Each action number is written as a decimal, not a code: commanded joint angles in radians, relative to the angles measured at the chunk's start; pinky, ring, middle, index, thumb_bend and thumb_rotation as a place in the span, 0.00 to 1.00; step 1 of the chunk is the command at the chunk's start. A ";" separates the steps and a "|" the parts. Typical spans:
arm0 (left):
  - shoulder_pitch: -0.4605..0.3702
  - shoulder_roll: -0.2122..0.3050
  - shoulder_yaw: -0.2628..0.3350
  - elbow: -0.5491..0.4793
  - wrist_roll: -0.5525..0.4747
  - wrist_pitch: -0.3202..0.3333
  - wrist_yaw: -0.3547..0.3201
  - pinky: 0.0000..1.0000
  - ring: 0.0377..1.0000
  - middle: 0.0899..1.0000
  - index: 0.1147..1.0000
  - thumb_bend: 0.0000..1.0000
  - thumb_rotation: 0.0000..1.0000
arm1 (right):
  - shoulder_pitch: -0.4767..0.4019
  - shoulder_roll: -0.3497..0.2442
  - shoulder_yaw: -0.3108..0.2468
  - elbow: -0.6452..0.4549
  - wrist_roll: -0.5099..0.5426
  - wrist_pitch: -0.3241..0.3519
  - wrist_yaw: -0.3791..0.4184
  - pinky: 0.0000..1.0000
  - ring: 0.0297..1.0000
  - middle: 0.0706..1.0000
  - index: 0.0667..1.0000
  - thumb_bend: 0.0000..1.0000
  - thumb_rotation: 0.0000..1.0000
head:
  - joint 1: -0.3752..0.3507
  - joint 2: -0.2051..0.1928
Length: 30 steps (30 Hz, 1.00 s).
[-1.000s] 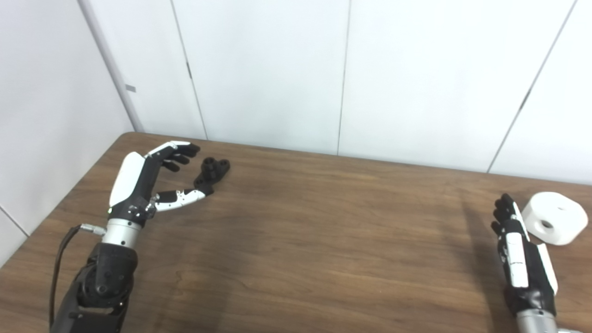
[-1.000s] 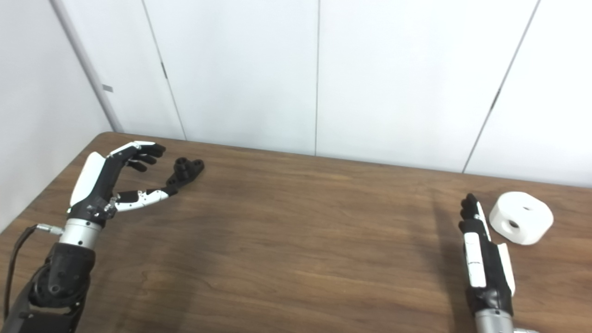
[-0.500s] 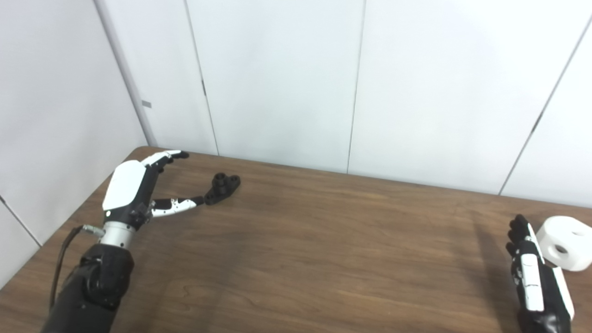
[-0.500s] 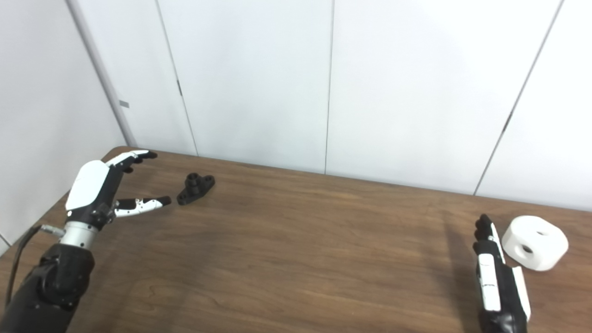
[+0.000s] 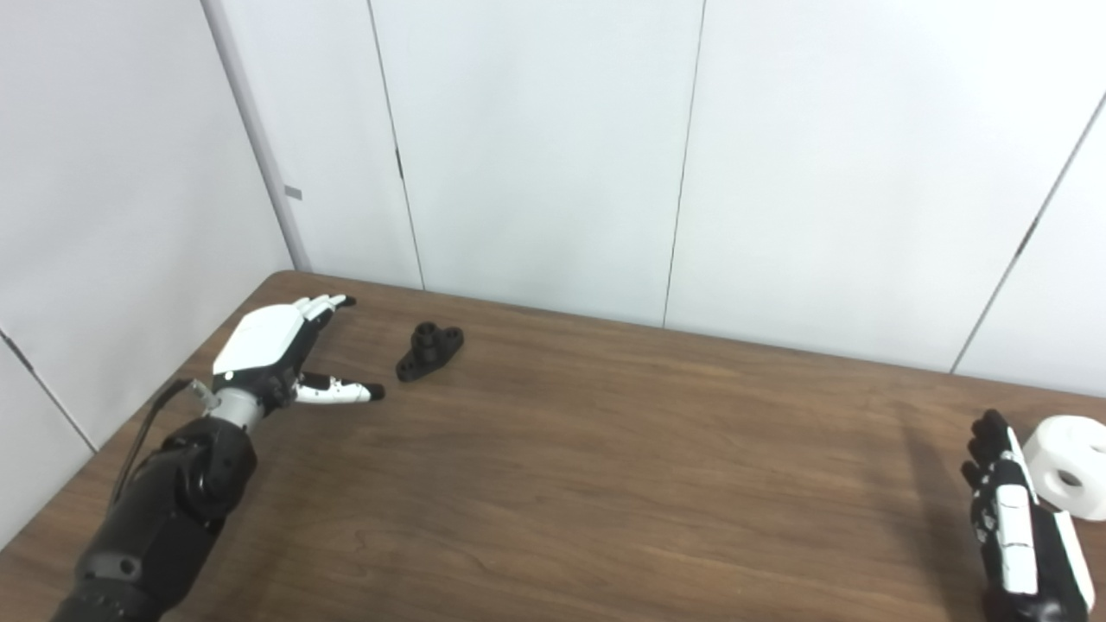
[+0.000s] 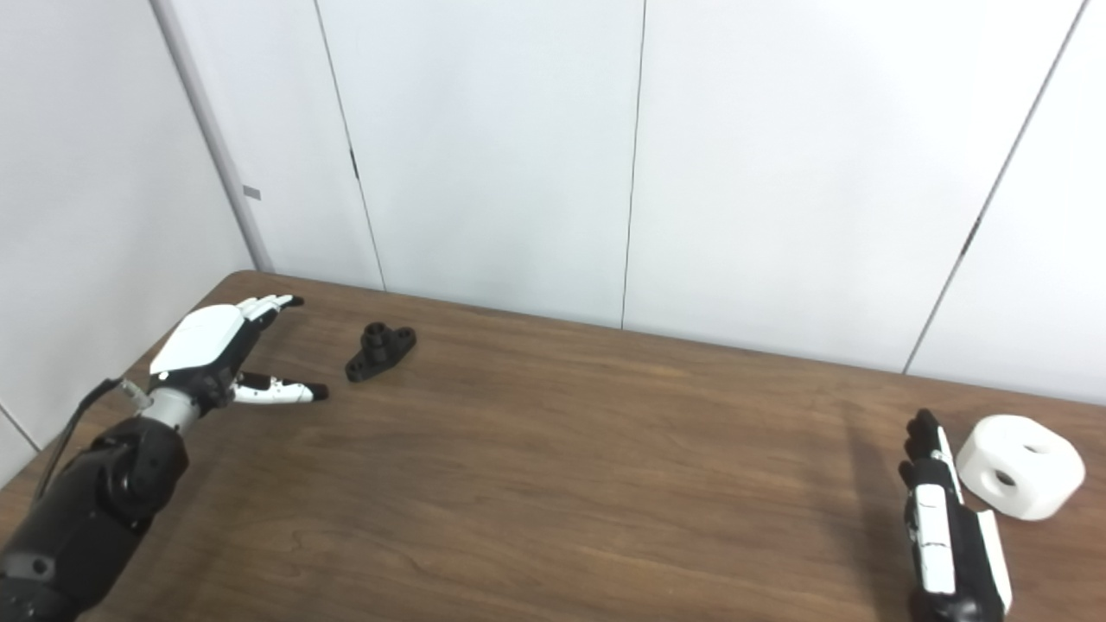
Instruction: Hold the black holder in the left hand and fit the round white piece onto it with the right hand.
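The small black holder (image 5: 429,350) lies on the brown table (image 5: 605,449) near its far left corner, with nothing touching it. My left hand (image 5: 276,350) is open to the left of the holder, its thumb stretched toward it with a gap between. The round white piece (image 6: 1020,466), with holes in its top and side, rests at the right edge of the table. My right hand (image 6: 946,527) stands edge-on just left of the white piece, fingers straight and holding nothing.
White wall panels (image 5: 553,147) rise directly behind the table's far edge and along its left side. A dark cable (image 5: 147,423) loops off my left wrist.
The camera has tilted and shifted, so the whole scene sits lower and further right. My left hand has drawn back from the holder and its fingers have spread flatter. The right hand looks unmoved.
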 commanded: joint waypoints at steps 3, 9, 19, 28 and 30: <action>-0.056 0.059 -0.036 0.013 0.007 0.009 -0.030 0.97 0.96 0.94 0.93 0.97 0.53 | 0.046 0.003 0.000 0.035 -0.003 -0.007 0.000 1.00 1.00 0.98 0.98 0.35 1.00 | 0.007 0.004; -0.082 0.070 -0.077 0.028 -0.005 0.022 -0.081 0.97 0.97 0.94 0.92 1.00 0.58 | 0.050 0.007 -0.007 0.022 0.020 0.003 0.007 1.00 1.00 0.99 0.99 0.33 1.00 | 0.016 0.009; -0.130 0.062 -0.115 0.090 -0.027 0.003 -0.118 0.96 0.95 0.91 0.86 0.99 0.56 | 0.055 0.005 -0.004 0.001 0.025 0.011 0.012 1.00 1.00 0.99 1.00 0.32 1.00 | 0.015 0.018; -0.159 0.055 -0.145 0.131 -0.050 -0.012 -0.141 0.95 0.95 0.90 0.86 0.99 0.57 | 0.062 0.009 -0.009 -0.019 0.044 0.015 0.020 1.00 1.00 0.99 0.99 0.33 1.00 | 0.020 0.024; -0.169 0.052 -0.148 0.147 -0.057 -0.015 -0.145 0.95 0.94 0.90 0.85 0.99 0.57 | 0.064 0.009 -0.010 -0.023 0.045 0.013 0.019 1.00 1.00 0.99 1.00 0.32 1.00 | 0.020 0.024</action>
